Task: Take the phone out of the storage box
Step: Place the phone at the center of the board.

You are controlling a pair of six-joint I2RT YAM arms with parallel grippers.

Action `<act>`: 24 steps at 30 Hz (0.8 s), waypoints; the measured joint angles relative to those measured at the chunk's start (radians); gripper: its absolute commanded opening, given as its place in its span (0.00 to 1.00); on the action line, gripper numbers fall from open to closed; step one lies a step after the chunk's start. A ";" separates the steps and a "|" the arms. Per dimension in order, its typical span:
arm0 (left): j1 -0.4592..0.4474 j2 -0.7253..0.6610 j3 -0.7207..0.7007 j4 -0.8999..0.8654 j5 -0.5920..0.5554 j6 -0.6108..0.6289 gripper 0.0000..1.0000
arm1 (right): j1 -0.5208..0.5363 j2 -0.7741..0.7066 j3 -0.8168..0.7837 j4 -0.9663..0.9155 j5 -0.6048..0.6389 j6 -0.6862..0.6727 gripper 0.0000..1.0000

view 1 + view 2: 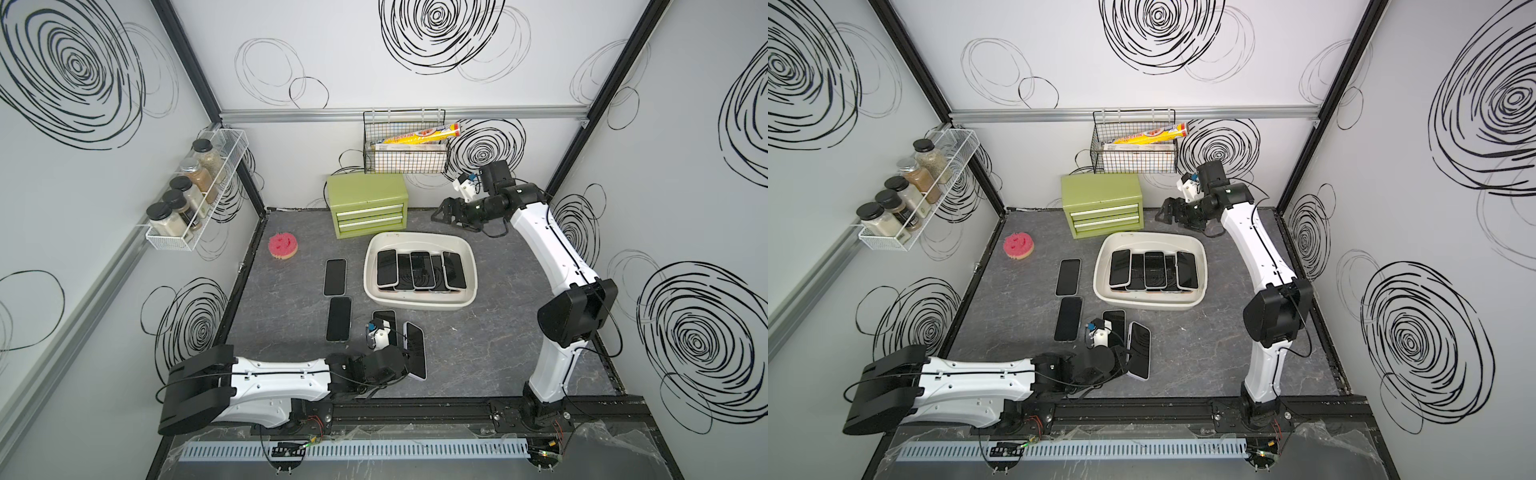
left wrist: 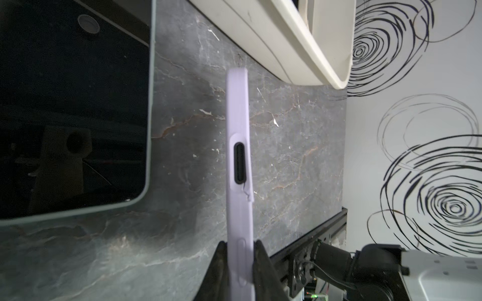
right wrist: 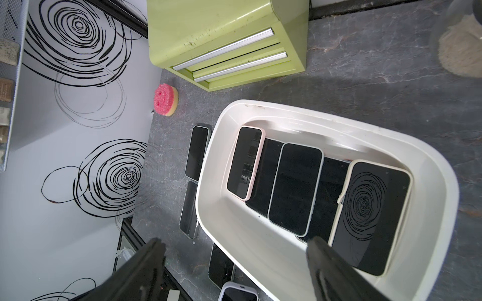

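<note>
On the grey marbled tabletop (image 1: 478,345), the right arm (image 1: 552,245) rises from the front rail, folds at its elbow and reaches toward the back. Its right gripper (image 1: 441,210) is spread wide and empty beyond the far corner of the shallow white plastic storage box (image 1: 415,302). The left arm (image 1: 274,376) lies low along the front, wrist rolled sideways. Five dark-screened phones (image 1: 422,270) overlap inside the box. The left gripper (image 2: 240,250) pinches a lilac-cased phone (image 2: 238,109) across its thin edge, outside the box and in front of it.
</note>
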 measured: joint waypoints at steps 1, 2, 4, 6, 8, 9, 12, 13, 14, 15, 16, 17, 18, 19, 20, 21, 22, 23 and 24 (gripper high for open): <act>0.002 0.021 0.000 0.023 -0.005 0.002 0.00 | 0.000 -0.004 -0.009 0.000 -0.001 0.000 0.89; 0.005 0.051 0.000 0.056 -0.008 0.006 0.00 | 0.000 -0.007 -0.016 -0.001 -0.003 0.000 0.89; 0.014 0.106 0.001 0.115 -0.008 0.016 0.00 | 0.000 -0.014 -0.028 0.000 -0.003 0.000 0.89; 0.024 0.159 0.001 0.175 -0.004 0.030 0.00 | 0.000 -0.022 -0.039 -0.001 -0.003 -0.001 0.89; 0.035 0.188 0.002 0.227 0.002 0.042 0.00 | 0.000 -0.029 -0.045 0.000 -0.002 -0.002 0.89; 0.043 0.201 0.002 0.247 0.006 0.047 0.00 | 0.000 -0.033 -0.050 0.000 -0.002 -0.004 0.89; 0.068 0.241 0.003 0.309 0.025 0.067 0.00 | 0.000 -0.043 -0.065 0.000 0.002 -0.011 0.89; 0.077 0.253 0.003 0.329 0.033 0.071 0.00 | 0.000 -0.045 -0.070 0.000 0.003 -0.011 0.89; 0.086 0.266 0.004 0.351 0.041 0.076 0.00 | 0.000 -0.046 -0.076 0.000 0.006 -0.013 0.89; 0.095 0.280 0.005 0.372 0.049 0.082 0.00 | 0.000 -0.046 -0.080 0.000 0.008 -0.014 0.89; 0.102 0.293 0.006 0.388 0.056 0.087 0.00 | 0.000 -0.046 -0.083 0.000 0.010 -0.014 0.89; 0.109 0.307 0.010 0.406 0.063 0.092 0.00 | 0.000 -0.046 -0.086 0.000 0.013 -0.015 0.89; 0.116 0.322 0.016 0.419 0.071 0.097 0.00 | 0.000 -0.046 -0.087 -0.001 0.014 -0.015 0.89; 0.121 0.334 0.022 0.431 0.077 0.101 0.00 | 0.000 -0.046 -0.087 0.000 0.016 -0.016 0.89; 0.129 0.349 0.030 0.443 0.087 0.108 0.00 | 0.000 -0.046 -0.087 -0.001 0.017 -0.016 0.89; 0.136 0.362 0.038 0.452 0.098 0.113 0.00 | 0.000 -0.046 -0.087 0.000 0.018 -0.016 0.89; 0.141 0.372 0.044 0.455 0.110 0.117 0.02 | 0.000 -0.046 -0.087 0.000 0.018 -0.016 0.89; 0.142 0.382 0.050 0.455 0.117 0.121 0.04 | 0.000 -0.046 -0.087 -0.001 0.021 -0.016 0.89; 0.142 0.388 0.053 0.457 0.124 0.124 0.04 | 0.000 -0.046 -0.087 -0.001 0.023 -0.018 0.89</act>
